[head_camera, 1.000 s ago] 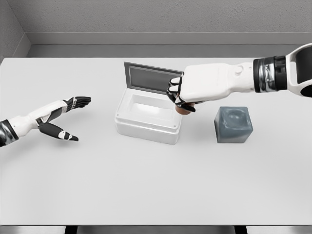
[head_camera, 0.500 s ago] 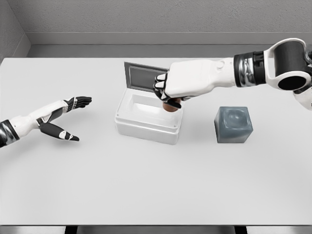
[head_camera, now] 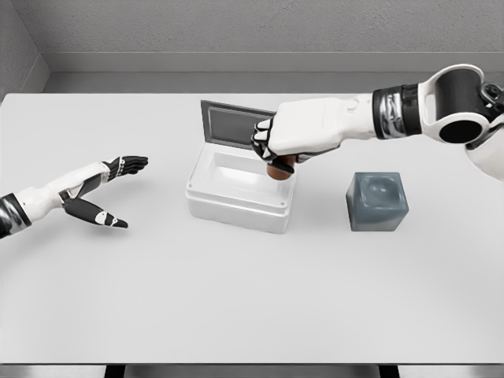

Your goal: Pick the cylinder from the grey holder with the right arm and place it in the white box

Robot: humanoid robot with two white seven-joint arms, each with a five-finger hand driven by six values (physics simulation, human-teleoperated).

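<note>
Holder (head_camera: 377, 201) right of box (head_camera: 239, 191), both on table (head_camera: 252, 291).

A white table (head_camera: 236, 299) is being lit evenly and softly. It is being backed by a grey textured wall (head_camera: 260, 27), with a second grey wall (head_camera: 14, 47) at the left.

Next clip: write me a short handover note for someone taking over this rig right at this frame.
Right robot hand: shut on the brown cylinder, held over the right end of the open white box.
Left robot hand: open, resting at the table's left.
Grey holder: vacated, right of the box.
Done: pick and carry.
Left: lower, release into the box, withdraw.
</note>
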